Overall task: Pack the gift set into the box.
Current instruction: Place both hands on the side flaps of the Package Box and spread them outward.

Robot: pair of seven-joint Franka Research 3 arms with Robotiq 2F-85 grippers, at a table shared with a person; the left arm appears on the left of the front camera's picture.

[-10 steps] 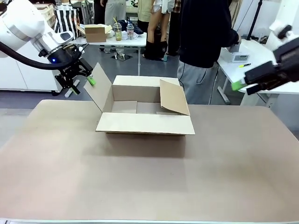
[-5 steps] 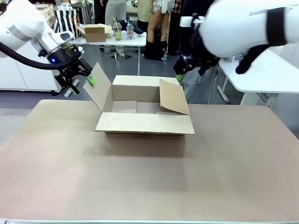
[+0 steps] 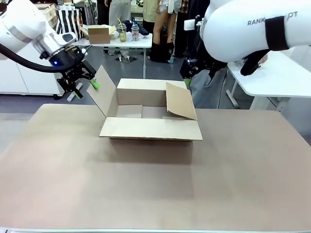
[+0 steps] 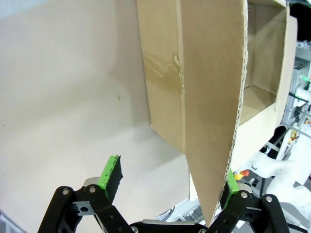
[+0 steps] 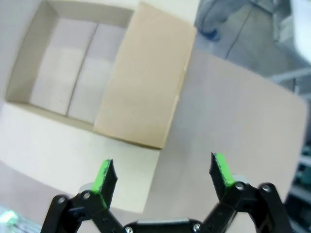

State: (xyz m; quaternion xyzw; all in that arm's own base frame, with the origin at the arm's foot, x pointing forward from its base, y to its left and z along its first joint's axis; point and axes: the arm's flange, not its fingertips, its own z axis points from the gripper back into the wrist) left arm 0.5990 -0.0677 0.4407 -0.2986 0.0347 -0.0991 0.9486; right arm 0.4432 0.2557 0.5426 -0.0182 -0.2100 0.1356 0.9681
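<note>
Front view: saw the box (image 3: 150, 114) toward the table's (image 3: 155, 194) far edge, about midway between its side edges; plain brown corrugated cardboard, rectangular, top open. Noted the left flap (image 3: 102, 94) raised and leaning outward, the right flap (image 3: 181, 101) tipped inward over the opening. Found the left pincer (image 3: 85, 89) at the left flap's outer edge, probably to hold it clear. Spotted the right pincer (image 3: 187, 77) above the box's far right corner.

Left wrist view: saw the left pincer (image 4: 170, 179) spread wide, green pads either side of the flap's (image 4: 209, 97) raw fluted edge, which ran just beside one pad (image 4: 232, 183); not clamped.

Right wrist view: looked down on the box (image 5: 29, 73) and its smooth inward flap (image 5: 146, 82). Found the right pincer (image 5: 163, 177) apart and holding nothing, likely lined up to push that flap back.
</note>
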